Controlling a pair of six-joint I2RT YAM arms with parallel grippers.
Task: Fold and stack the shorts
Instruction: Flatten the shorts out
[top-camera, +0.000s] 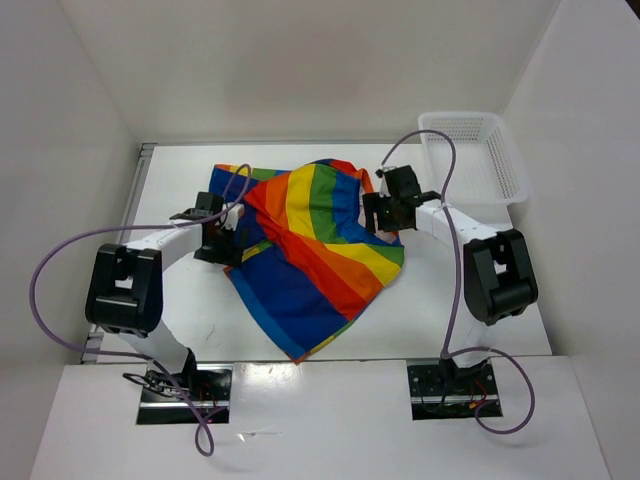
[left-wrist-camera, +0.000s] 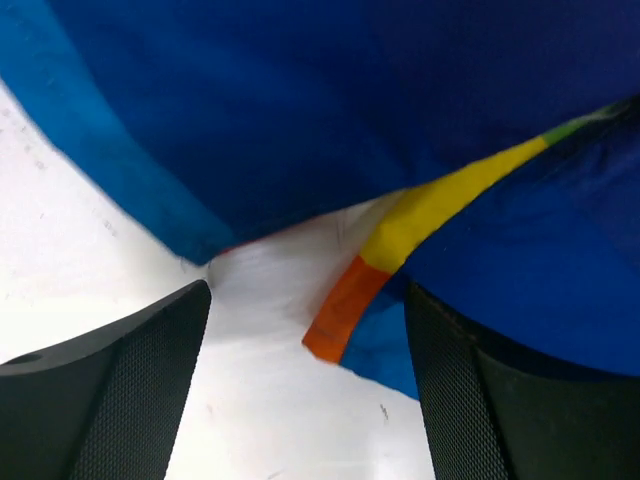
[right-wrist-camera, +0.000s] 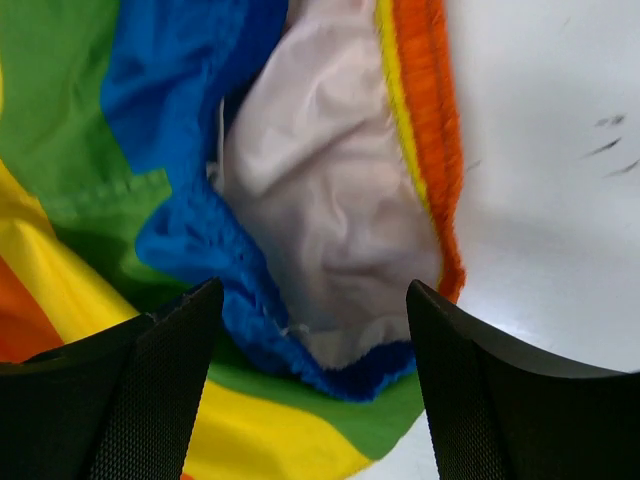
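Left gripper (top-camera: 224, 238) & right gripper (top-camera: 384, 213), both spread wide, empty, flank the shorts (top-camera: 310, 255) rumpled on the table (top-camera: 470, 320); cloth btwn them, long axis approx far-to-near, neither arm nearer.

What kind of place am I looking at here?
Probably a robot lab cell: a white table boxed in by plain white panels, rainbow-striped shorts laid out, and a white mesh basket.

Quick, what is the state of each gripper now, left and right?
Left gripper: open, holding nothing, by the edge of the shorts.
Right gripper: open, holding nothing, above the shorts.
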